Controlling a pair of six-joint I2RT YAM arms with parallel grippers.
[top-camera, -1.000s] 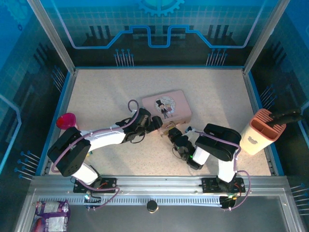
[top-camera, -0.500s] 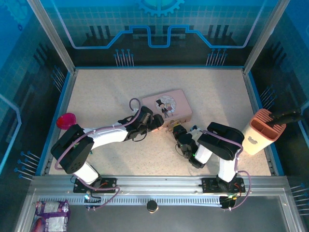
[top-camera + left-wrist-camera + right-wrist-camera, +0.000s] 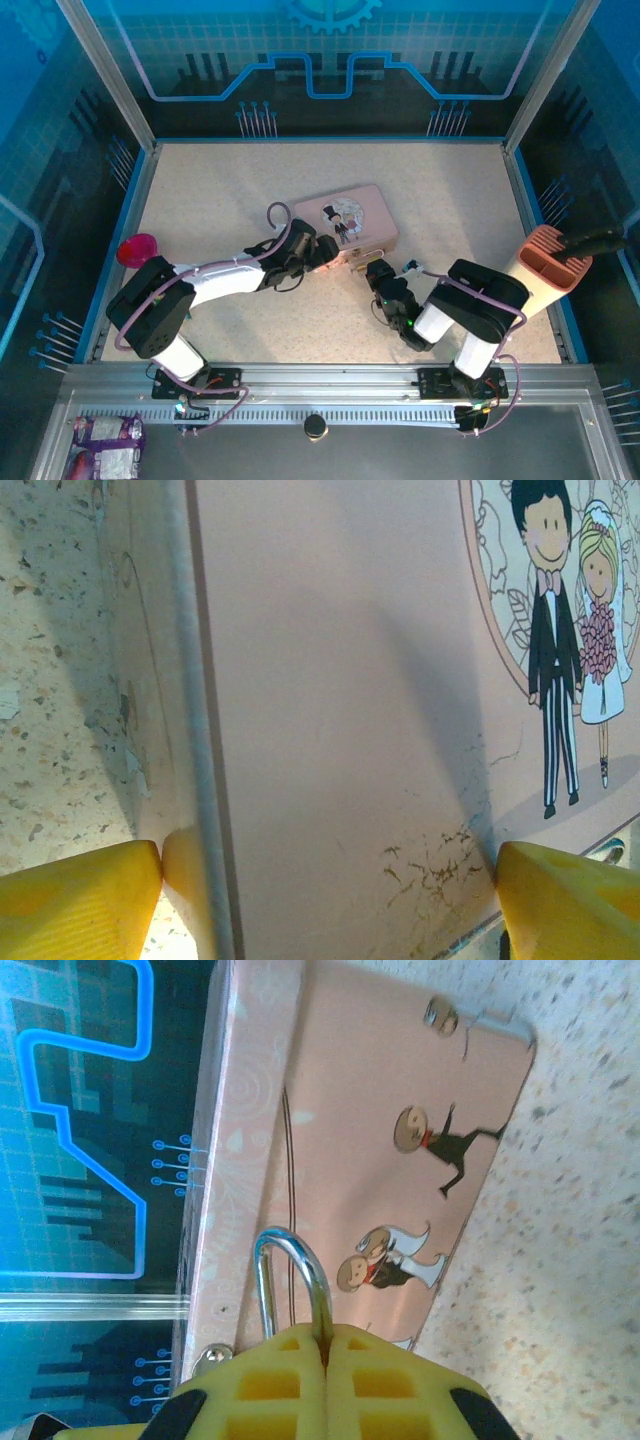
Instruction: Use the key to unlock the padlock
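Silver and thin, the U-shackle of the one padlock (image 3: 314, 1285) arches out of the seam at lower centre of the right wrist view; only this thin loop is pinched between the yellow pads. The right end effector (image 3: 325, 1345) is pressed closed on it, just in front of the single pink tin box (image 3: 400, 1140), which is printed with cartoon figures and lies mid-bench (image 3: 220, 190). The left end effector (image 3: 330, 890) spans a corner of that box, one pad against each side. One orange holder (image 3: 545, 265) stands at the right edge, and one round magenta object (image 3: 135, 249) sits far left.
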